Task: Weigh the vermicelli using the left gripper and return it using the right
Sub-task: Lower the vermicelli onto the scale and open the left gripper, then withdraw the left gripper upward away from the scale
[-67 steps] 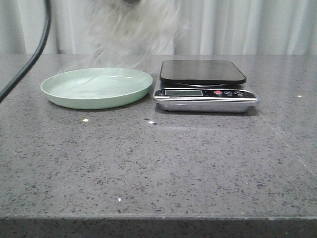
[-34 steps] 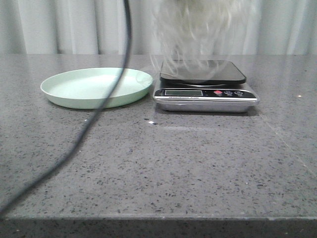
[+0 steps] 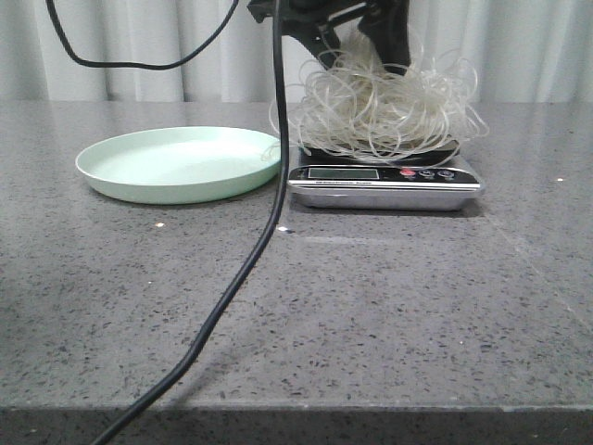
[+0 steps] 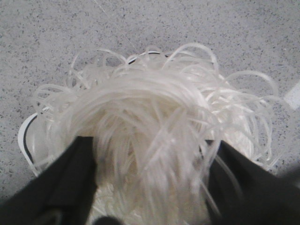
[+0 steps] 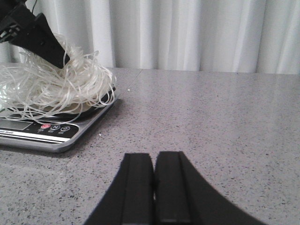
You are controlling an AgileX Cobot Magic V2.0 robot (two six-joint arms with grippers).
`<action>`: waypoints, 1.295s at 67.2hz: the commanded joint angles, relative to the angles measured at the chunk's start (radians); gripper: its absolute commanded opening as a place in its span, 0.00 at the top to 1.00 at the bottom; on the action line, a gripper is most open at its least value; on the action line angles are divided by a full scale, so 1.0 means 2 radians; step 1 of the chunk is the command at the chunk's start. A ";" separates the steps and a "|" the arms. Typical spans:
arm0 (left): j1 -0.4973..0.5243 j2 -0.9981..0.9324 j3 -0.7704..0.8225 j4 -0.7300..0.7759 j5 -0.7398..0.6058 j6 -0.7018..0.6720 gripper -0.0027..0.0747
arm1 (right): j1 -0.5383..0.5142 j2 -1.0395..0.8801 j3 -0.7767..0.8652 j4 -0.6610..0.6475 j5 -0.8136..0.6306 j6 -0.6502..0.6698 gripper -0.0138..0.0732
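From the front, a grey speckled table runs back to pale pleated curtains; half a second ago the noodles were a blur hanging above the scale, and now the vermicelli rests on the dark platform of the scale; my left gripper has come down into the top of the heap, one finger on each side of the strands; the pale green plate sits bare just beside the scale; a black cable sags across the view, crossing the plate's rim.

From my left wrist, my fingers stand apart with the vermicelli bunched between them; whether they are pressing it I cannot tell.

From my right wrist, my right gripper has its two fingers pressed together with nothing between, low over the table, well apart from the scale and the vermicelli; curtains close the back.
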State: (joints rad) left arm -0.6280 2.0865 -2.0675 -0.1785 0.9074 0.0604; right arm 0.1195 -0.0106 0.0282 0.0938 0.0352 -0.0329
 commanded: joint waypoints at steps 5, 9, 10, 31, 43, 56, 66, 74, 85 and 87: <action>0.007 -0.031 -0.059 -0.006 0.017 -0.006 0.21 | -0.004 -0.008 -0.004 -0.006 -0.038 0.000 0.66; 0.013 -0.031 -0.086 -0.006 0.042 -0.006 0.21 | -0.004 -0.008 -0.004 -0.006 -0.038 0.000 0.66; 0.014 -0.031 -0.102 -0.006 0.055 -0.006 0.21 | -0.004 -0.008 -0.004 -0.006 -0.038 0.000 0.66; 0.028 -0.070 -0.191 0.039 0.167 0.020 0.23 | -0.004 -0.008 -0.004 -0.006 -0.038 0.000 0.66; 0.032 -0.111 -0.191 0.059 0.173 0.019 0.32 | -0.004 -0.008 -0.004 -0.006 -0.038 0.000 0.66; 0.034 -0.164 -0.180 0.062 0.173 0.019 0.39 | -0.004 -0.008 -0.004 -0.006 -0.038 0.000 0.66; 0.034 -0.220 -0.130 0.075 0.158 0.019 0.44 | -0.004 -0.008 -0.004 -0.006 -0.038 0.000 0.66; 0.034 -0.280 -0.046 0.075 0.121 0.019 0.47 | -0.004 -0.008 -0.004 -0.006 -0.038 0.000 0.66; 0.034 -0.391 0.106 0.075 0.041 0.019 0.51 | -0.004 -0.008 -0.004 -0.006 -0.038 0.000 0.66; 0.034 -0.405 0.133 0.075 0.030 0.019 0.52 | -0.004 -0.008 -0.004 -0.006 -0.038 0.000 0.66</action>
State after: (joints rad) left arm -0.5627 1.4279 -1.9466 -0.0256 1.1331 0.0988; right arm 0.1195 -0.0106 0.0282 0.0938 0.0352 -0.0329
